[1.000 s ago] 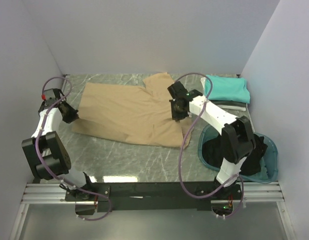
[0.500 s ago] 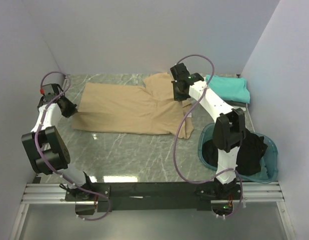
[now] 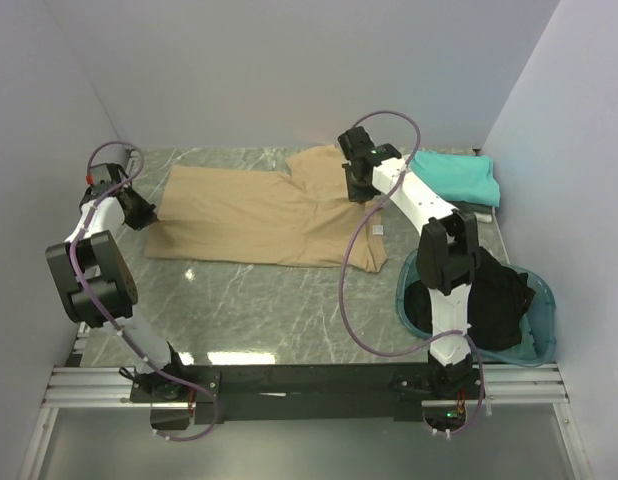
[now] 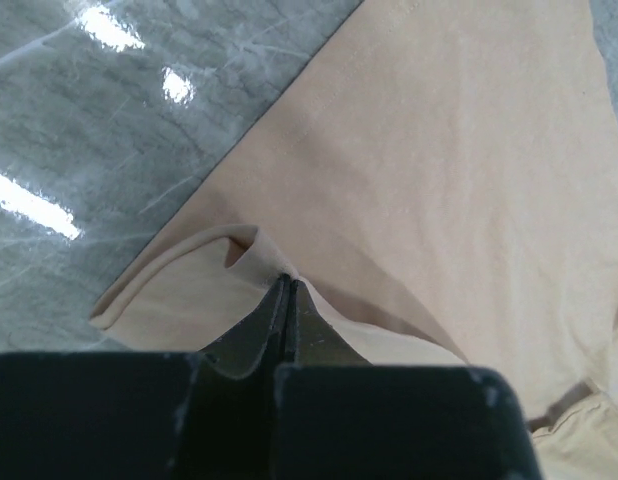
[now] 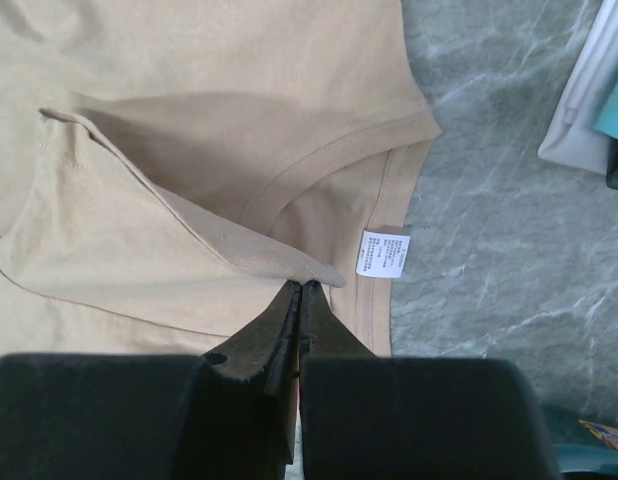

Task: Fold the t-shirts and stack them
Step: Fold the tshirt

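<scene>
Tee (image 3: 259,215), tan, flat mid-frame top view | left gripper (image 4: 286,287) clamped on hem fold | right gripper (image 5: 300,290) pinching shoulder nr collar | prob both ends held so it folds straight

Your left arm (image 3: 97,222) & right arm (image 3: 417,205): white links, black joint blocks, purple cables (image 3: 342,285) looped alongside. Red tab (image 3: 89,179) on left wrist, green LED (image 3: 372,153) on right. On left pincer (image 4: 286,285) & right pincer (image 5: 299,290): matte black fingers, pale scuffs.
</scene>
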Controlling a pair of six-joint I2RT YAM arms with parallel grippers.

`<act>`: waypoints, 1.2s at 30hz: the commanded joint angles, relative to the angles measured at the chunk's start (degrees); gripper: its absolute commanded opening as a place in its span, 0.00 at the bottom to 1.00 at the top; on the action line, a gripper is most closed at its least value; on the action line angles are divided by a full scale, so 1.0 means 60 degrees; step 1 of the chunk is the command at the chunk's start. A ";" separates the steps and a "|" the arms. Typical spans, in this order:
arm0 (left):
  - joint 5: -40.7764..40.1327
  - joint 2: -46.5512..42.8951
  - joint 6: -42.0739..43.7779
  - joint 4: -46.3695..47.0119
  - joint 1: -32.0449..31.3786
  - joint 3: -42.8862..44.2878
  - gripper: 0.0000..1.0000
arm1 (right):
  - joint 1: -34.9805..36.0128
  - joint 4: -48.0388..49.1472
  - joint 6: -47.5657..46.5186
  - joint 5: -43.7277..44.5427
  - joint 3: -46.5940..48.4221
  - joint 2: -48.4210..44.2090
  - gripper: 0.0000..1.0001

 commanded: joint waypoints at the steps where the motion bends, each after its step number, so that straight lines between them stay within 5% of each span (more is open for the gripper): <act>1: 0.0181 0.0192 0.0330 0.0157 -0.0021 0.0618 0.01 | -0.0065 -0.0065 -0.0145 0.0230 0.0483 0.0110 0.00; 3: 0.0181 0.0367 0.0419 0.0083 -0.0021 0.0808 0.03 | -0.0065 -0.0050 -0.0189 0.0216 0.0614 0.0241 0.00; 6: 0.0137 0.0500 0.0551 -0.0078 -0.0006 0.1086 0.28 | -0.0080 -0.0225 -0.0233 0.0230 0.1125 0.0577 0.05; 7: 0.0137 0.0500 0.0565 -0.0122 -0.0021 0.1145 0.48 | -0.0094 -0.0313 -0.0233 0.0274 0.1301 0.0666 0.24; 10: -0.0052 0.0340 0.0536 -0.0181 -0.0093 0.1205 0.71 | -0.0123 -0.0680 -0.0072 0.0610 0.1844 0.0828 0.48; 17: -0.0025 -0.0450 0.0273 0.0082 -0.0840 -0.0081 0.79 | -0.0124 0.0153 0.0455 -0.0237 -0.1358 -0.1115 0.54; 25: 0.0151 -0.0671 -0.0284 0.0610 -0.1134 -0.1417 0.81 | -0.0138 0.1868 0.0895 -0.2303 -0.5753 -0.3067 0.45; 36: -0.0244 0.0104 0.0403 0.0610 -0.1149 -0.1374 0.82 | -0.0167 0.2206 0.1071 -0.2348 -0.6666 -0.3157 0.40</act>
